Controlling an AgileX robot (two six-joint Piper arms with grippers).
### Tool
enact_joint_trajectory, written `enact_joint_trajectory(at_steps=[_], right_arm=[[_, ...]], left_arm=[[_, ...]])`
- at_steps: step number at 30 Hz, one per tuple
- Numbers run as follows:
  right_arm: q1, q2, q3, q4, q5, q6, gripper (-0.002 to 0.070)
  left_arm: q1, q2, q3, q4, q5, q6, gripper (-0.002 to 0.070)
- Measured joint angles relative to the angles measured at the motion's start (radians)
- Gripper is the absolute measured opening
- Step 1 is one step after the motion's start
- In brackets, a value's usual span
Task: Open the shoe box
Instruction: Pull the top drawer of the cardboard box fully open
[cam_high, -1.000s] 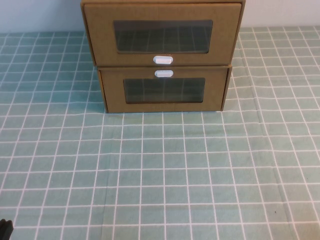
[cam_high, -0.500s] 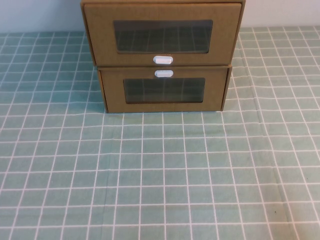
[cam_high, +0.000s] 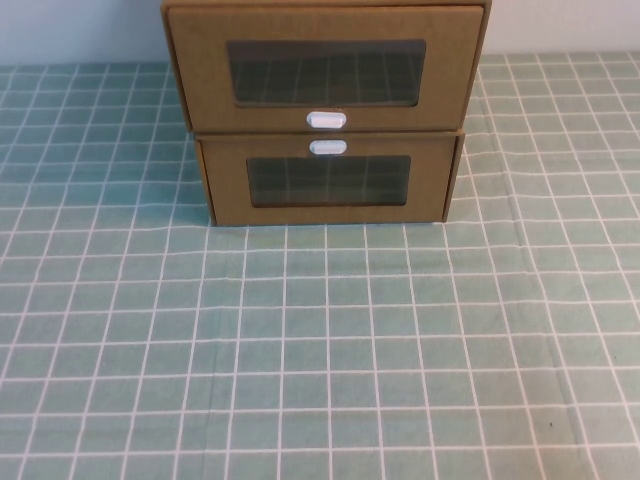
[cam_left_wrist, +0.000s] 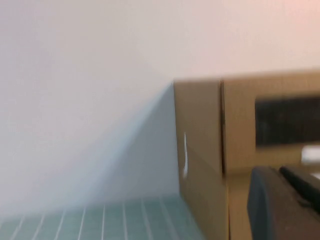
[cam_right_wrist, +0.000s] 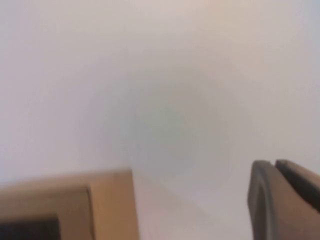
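**Both arms held back, shoe boxes closed**

Left gripper (cam_left_wrist: 279, 172): fingers together, only a thin seam between the two dark pads. It touches nothing. It hangs above the counter, off the left corner of the box stack and apart from it. It is out of the high view.

Right gripper (cam_right_wrist: 274, 164): fingers together, gripping nothing. It points mostly at the pale wall (cam_right_wrist: 160, 75), with a corner of brown cardboard low in its view. It is also out of the high view.

The upper shoe box (cam_high: 325, 70) sits squarely on the lower shoe box (cam_high: 325, 190). The stack stands at the far middle of the counter (cam_high: 320, 350), close to the wall.
- Both are brown cardboard, drawer type, each with a dark window in its front.
- Upper pull tab (cam_high: 326, 120): white, at the bottom edge of the upper front.
- Lower pull tab (cam_high: 328, 147): white, at the top edge of the lower front, just beneath the upper tab.
- Both drawer fronts are pushed in, not pulled out.

A green cloth with a white grid covers the counter.
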Motion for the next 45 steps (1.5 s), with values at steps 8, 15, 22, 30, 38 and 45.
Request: enact_joint_trajectory(at_steps=[8,15,22,30,38,45], right_arm=[[0.000,0.000,-0.118,-0.004,-0.286,0.362,-0.0013],[0.000,0.057,-0.537,-0.030,0.089,0.414,-0.0014],[0.000,0.369,-0.868,-0.217,0.427,0.417,-0.0013],[0.000,0.638,-0.946,-0.568,0.550,0.419,-0.0013],[0.060,0.757,-0.905,-0.611,0.458,0.422,-0.0014],[0.162,0.951,-0.903,-0.677,0.646,0.362,-0.0014]], left_arm=[[0.000,-0.002,-0.051,-0.214,-0.460,-0.241,-0.0004],[0.000,0.060,-0.407,-0.591,-0.330,-0.079,-0.0004],[0.000,0.371,-0.825,-0.610,0.080,0.192,-0.0003],[0.000,0.776,-1.086,-0.608,0.311,0.287,-0.0003],[0.000,1.047,-1.090,-0.651,0.253,0.276,-0.0003],[0.000,1.284,-1.143,-0.716,0.313,0.291,-0.0003]])
